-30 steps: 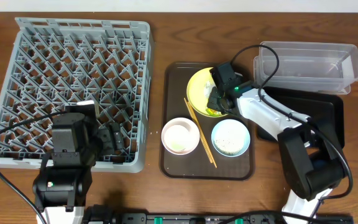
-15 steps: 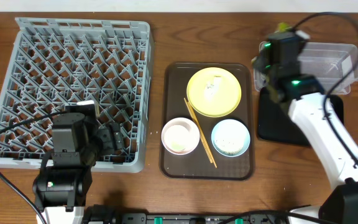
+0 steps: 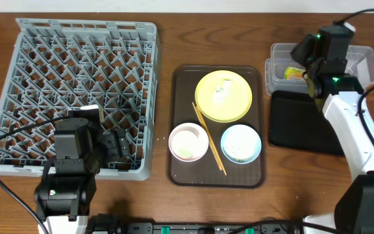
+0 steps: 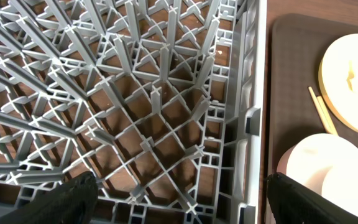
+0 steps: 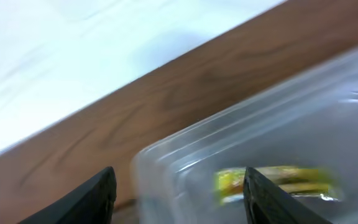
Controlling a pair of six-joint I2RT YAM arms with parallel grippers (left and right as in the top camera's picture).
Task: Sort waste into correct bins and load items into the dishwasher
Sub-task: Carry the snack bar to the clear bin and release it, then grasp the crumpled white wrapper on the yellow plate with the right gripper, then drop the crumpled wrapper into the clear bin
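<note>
1. Right now the right hand (image 5: 178, 196) hangs over the clear tub (image 3: 362, 65) at the far right of the desk (image 3: 174, 39). Its two fingers (image 5: 95, 193) stand well apart and have hold of nothing.
2. The green-and-yellow snack wrapper (image 3: 295, 73) lies loose inside the tub, toward its left end. From the right wrist it shows between and below the spread fingers. That view is blurred, so it only seems to rest on the tub's floor.
3. The black tray (image 3: 304, 123) sits just in front of the tub, its right part hidden under the right arm.
4. The left hand (image 4: 185, 202) is spread wide and empty, poised over the near right corner of the grey dish rack (image 3: 76, 84), which fills the left side of the desk.
5. The brown serving tray (image 3: 182, 169) lies between the rack and the two bins.
6. On the tray's far half sits the yellow plate (image 3: 232, 104), with a small white piece of waste on it.
7. On the near half, the white bowl (image 3: 188, 142) is at the left and the light blue bowl (image 3: 241, 143) at the right.
8. The chopsticks (image 3: 208, 138) lie slanted between the two bowls, running from beside the plate's left edge down toward the tray's near rim.
</note>
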